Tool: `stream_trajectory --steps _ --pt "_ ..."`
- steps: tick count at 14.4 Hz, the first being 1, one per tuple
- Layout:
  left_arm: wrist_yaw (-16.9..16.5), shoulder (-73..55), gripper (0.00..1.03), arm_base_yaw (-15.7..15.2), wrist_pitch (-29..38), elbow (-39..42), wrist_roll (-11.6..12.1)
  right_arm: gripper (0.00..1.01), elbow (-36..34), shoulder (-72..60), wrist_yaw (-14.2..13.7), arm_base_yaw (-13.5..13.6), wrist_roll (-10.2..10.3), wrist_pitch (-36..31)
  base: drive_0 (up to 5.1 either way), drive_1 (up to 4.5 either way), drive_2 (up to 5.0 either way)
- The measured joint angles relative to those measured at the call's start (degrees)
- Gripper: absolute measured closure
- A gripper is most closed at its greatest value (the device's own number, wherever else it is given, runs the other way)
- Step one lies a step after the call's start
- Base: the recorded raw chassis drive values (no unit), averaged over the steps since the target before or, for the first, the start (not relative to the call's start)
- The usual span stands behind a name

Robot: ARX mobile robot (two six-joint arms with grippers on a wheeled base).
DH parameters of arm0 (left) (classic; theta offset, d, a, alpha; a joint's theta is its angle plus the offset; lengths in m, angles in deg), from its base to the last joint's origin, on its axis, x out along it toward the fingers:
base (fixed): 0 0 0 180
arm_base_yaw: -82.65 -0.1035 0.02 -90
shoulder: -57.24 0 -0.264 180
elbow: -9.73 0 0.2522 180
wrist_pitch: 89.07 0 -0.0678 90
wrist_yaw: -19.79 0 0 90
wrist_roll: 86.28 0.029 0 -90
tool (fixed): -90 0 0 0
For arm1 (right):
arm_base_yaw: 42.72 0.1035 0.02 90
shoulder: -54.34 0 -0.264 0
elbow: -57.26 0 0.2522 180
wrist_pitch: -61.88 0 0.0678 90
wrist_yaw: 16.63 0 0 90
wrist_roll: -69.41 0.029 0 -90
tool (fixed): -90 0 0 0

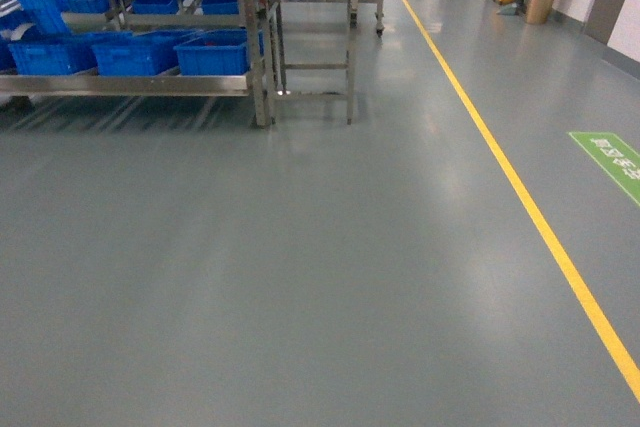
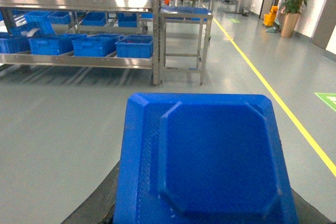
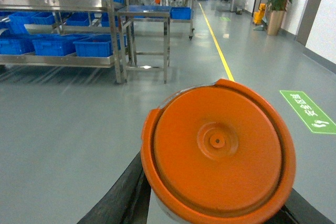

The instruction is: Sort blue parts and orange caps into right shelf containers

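Cap [image 3: 218,153], big, round and orange, is seen right under the right wrist camera, and a flat blue part [image 2: 205,161] under the left one. Both look light, stiff and smooth, so they are best held by the rims. Both claws are partly open, most likely holding these things; the crates [image 1: 212,52] sit far off on the shelf [image 1: 130,84].

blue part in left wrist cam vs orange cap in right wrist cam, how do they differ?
Colour: the glossy blue square plastic part is deep blue; the round orange plastic cap is bright orange.
Shape: the blue part has clipped corners and a raised octagonal panel; the orange cap is circular with a small centre boss.
Shared: each fills the lower frame of its wrist view, close to the camera.
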Motion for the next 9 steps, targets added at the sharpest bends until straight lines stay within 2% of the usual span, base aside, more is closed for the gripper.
stream_trajectory --steps 9 --pt "-0.07 0.00 0.60 0.00 -0.15 0.00 0.00 0.59 0.00 0.00 0.00 0.00 0.00 0.28 0.0 4.11 -4.2"
